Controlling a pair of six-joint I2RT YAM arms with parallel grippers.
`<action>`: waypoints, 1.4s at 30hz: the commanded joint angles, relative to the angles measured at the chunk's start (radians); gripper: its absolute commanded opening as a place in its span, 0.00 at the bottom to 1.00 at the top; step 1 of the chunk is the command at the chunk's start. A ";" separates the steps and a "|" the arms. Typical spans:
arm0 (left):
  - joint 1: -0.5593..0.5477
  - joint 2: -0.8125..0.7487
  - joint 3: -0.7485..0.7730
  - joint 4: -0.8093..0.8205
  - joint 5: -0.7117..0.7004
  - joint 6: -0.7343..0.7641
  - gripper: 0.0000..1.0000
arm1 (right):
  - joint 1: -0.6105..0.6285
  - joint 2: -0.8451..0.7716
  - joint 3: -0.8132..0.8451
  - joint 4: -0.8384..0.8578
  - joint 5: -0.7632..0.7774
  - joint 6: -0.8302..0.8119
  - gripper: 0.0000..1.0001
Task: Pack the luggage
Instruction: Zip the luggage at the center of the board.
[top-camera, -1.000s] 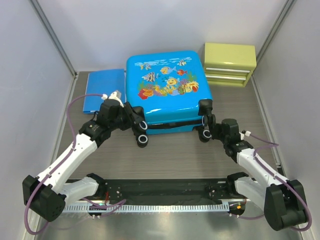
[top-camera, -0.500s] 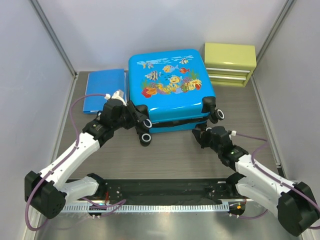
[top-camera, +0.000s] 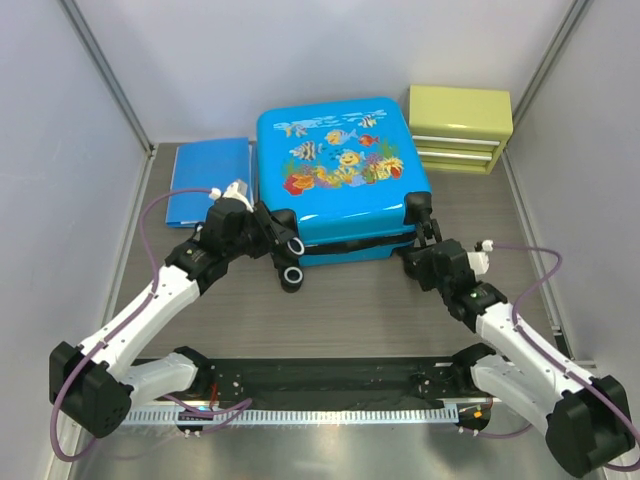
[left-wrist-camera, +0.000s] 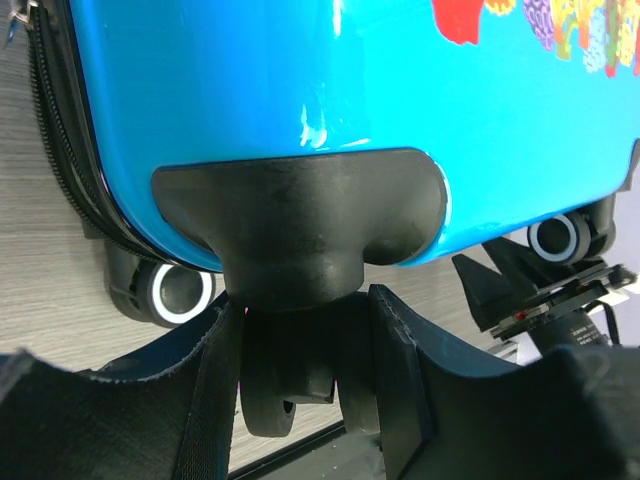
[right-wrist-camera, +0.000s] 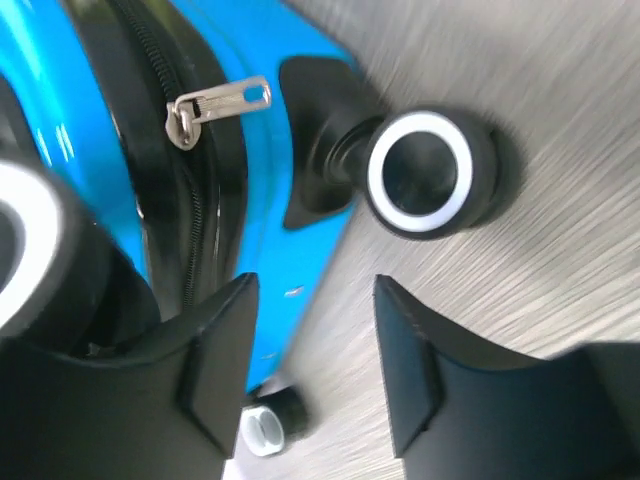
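Suitcase (top-camera: 340, 200), blue with fish prints, flat on counter (top-camera: 350, 310) in overhead view, just ahead of left claw (top-camera: 280, 243) and right claw (top-camera: 425, 238), one at each near corner.

Left wrist view: claw pinching black corner wheel (left-wrist-camera: 290, 390), blue shell directly beyond.

Right wrist view: claw spread, holding nothing; white-ringed wheel (right-wrist-camera: 430, 172) just past fingertips, zipper pull (right-wrist-camera: 215, 108) farther left.

The left arm (top-camera: 148, 305) and right arm (top-camera: 520, 340) have white link shells, black joints and blocky black bases (top-camera: 85, 395). A thin purple cable (top-camera: 141, 222) loops along each to a small white plug (top-camera: 232, 190). Each pincer (right-wrist-camera: 315, 283) has matte black, angular fingers (right-wrist-camera: 215, 350).
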 joint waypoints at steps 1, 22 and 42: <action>-0.010 -0.002 0.049 0.245 0.034 -0.025 0.00 | -0.001 0.014 0.113 0.009 0.113 -0.392 0.59; 0.104 -0.048 -0.028 0.291 0.233 0.108 0.00 | -0.002 -0.427 -0.265 0.286 -0.024 -0.950 0.54; 0.173 0.032 0.023 0.303 0.456 0.239 0.00 | -0.355 -0.082 -0.347 0.886 -0.534 -1.076 0.57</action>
